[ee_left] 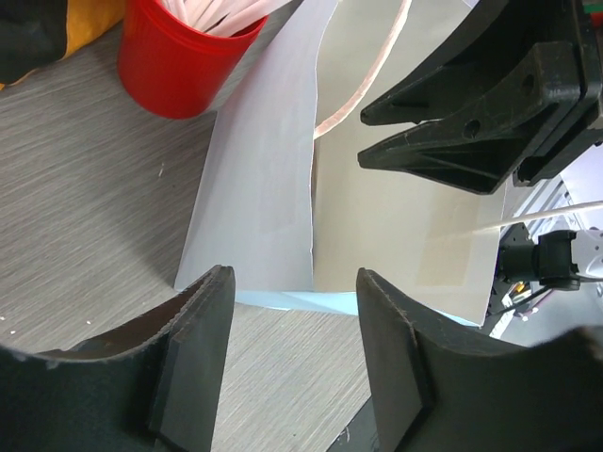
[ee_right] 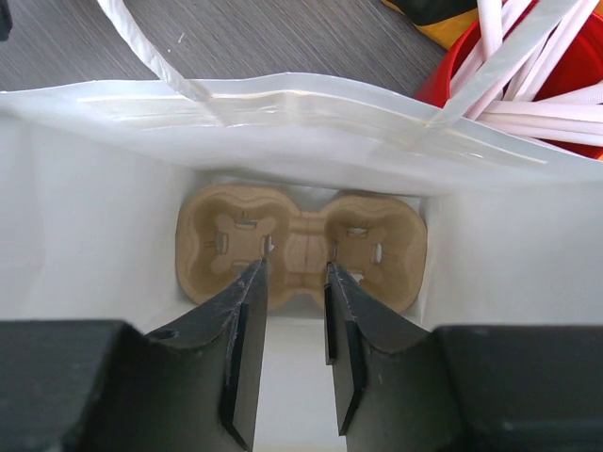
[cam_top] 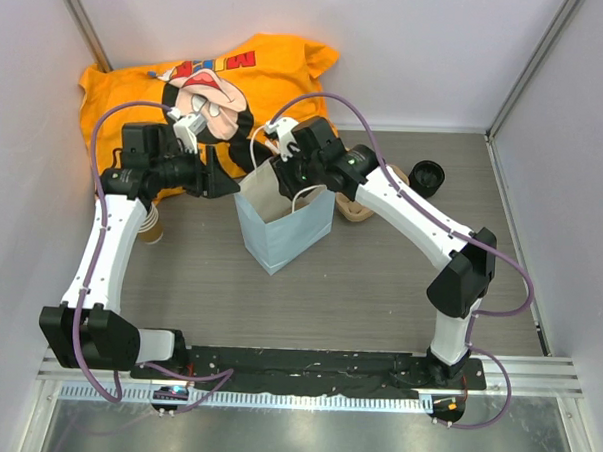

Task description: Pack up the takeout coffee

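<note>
The paper bag (cam_top: 281,230) is standing upright and open-mouthed in the middle of the surface (cam_top: 379,289), and both arms are working at it. The right gripper (cam_top: 284,175) is reaching down into the mouth of the bag from above; in its wrist view the right gripper (ee_right: 294,273) is showing a narrow gap between its fingers and gripping nothing, while a pulp cup carrier (ee_right: 301,240) is lying flat on the bottom of the bag, just past the fingertips. The left gripper (cam_top: 224,173) is hovering at the bag's left side, and its own camera is showing the left gripper (ee_left: 294,282) with its jaws standing wide and empty, the bag's pale wall lying beyond them and not pinched between them. A red cup (ee_left: 174,66) full of white sticks (ee_right: 528,56) is sitting just behind the bag, next to an orange shirt (cam_top: 278,70) that is bunched at the back. A stack of black lids is waiting on the surface far to the right, well apart from the bag and from both grippers.
</note>
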